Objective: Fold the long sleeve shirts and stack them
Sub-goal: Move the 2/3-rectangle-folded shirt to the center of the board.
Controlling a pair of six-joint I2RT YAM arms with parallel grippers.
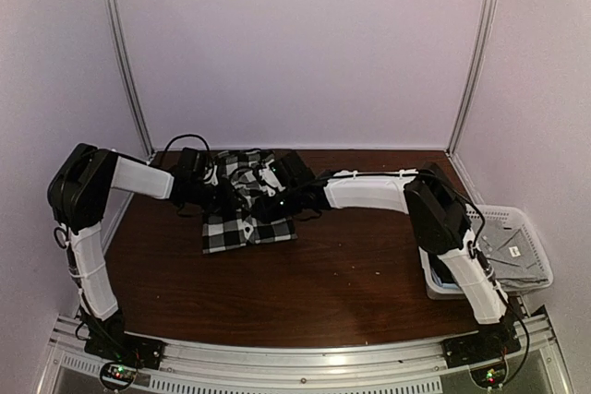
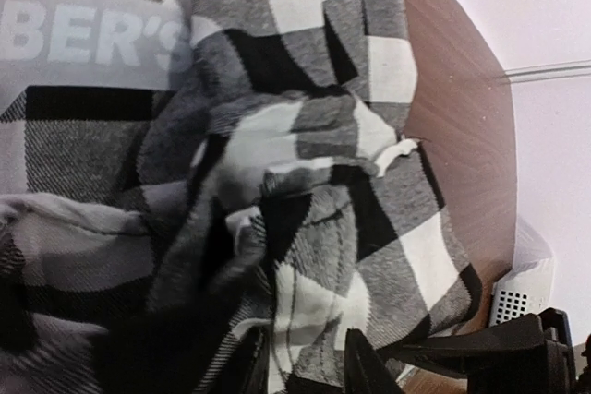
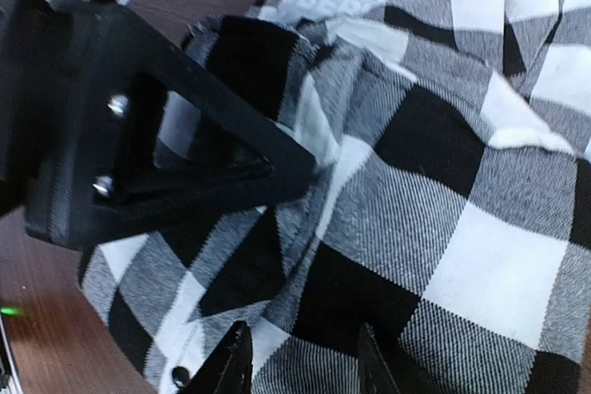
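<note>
Checked shirt (image 1: 242,214): lying crumpled at the far middle of the table (image 1: 323,288)
Left gripper (image 2: 307,368): jaws standing slightly apart, bunched cloth rising between them (whether they are gripping it, I cannot tell)
Right gripper (image 3: 300,364): jaws hanging partly open just over the checks
Grey shirt (image 1: 513,252): sitting in the basket (image 1: 534,219) at the right

Both arms reach forward with elbows raised and fold inward, the left arm (image 1: 92,228) from the left, the right arm (image 1: 452,237) from the right. The left gripper (image 2: 307,371) and right gripper (image 3: 297,364) tilt downward just beside each other. The right's fingers stand apart; the left's grip I can't make out
</note>
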